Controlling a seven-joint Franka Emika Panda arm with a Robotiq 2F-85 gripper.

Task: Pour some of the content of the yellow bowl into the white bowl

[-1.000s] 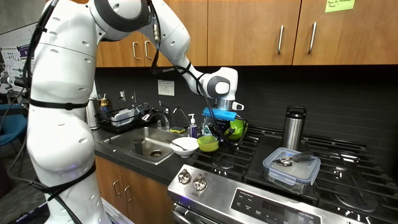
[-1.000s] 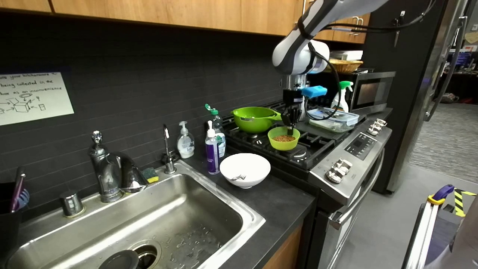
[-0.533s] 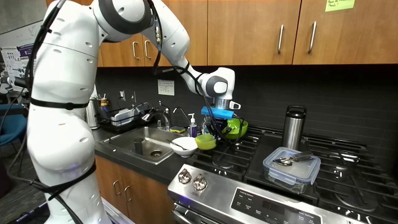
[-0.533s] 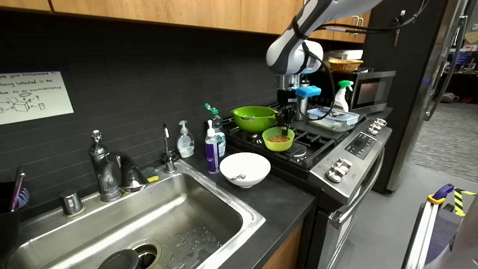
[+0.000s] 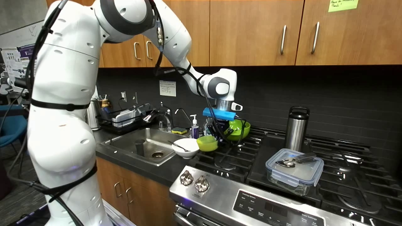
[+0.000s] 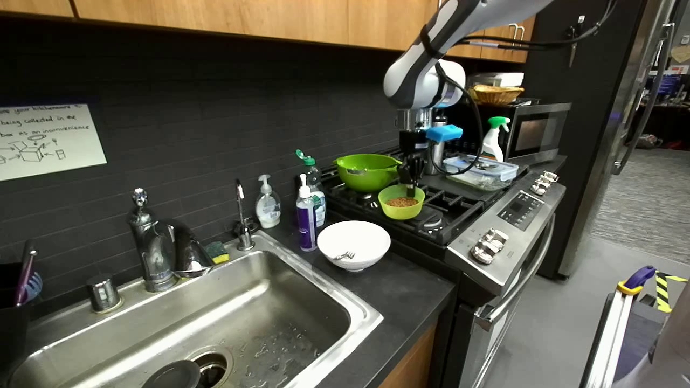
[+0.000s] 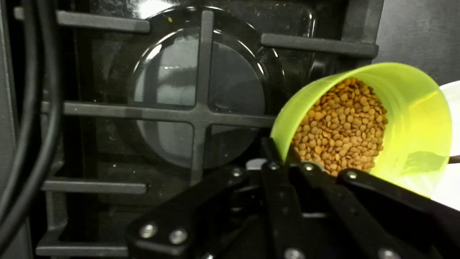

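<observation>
The yellow bowl (image 6: pixel 401 212) holds brown lentils (image 7: pixel 341 126) and looks roughly upright over the stove's near-sink edge; its exact height is hard to tell. My gripper (image 7: pixel 284 151) is shut on its rim, one finger inside and one outside. The bowl also shows in an exterior view (image 5: pixel 207 146). The white bowl (image 6: pixel 372 237) stands on the counter beside the stove, close to the yellow bowl. A fork (image 6: pixel 345 255) rests in it, and no lentils show there. In the wrist view, part of the white bowl (image 7: pixel 453 104) shows at the right edge, partly hidden behind the yellow bowl.
A larger green bowl (image 6: pixel 366 175) stands on the stove behind the gripper. A purple-labelled pump bottle (image 6: pixel 306 218) stands behind the white bowl, beside the sink (image 6: pixel 280 318). A lidded glass container (image 5: pixel 294 169) and a steel flask (image 5: pixel 296 130) stand farther along the stove.
Over the last second my gripper has carried the yellow bowl a short way toward the white bowl, leftward in both exterior views. In the last half second it has barely moved.
</observation>
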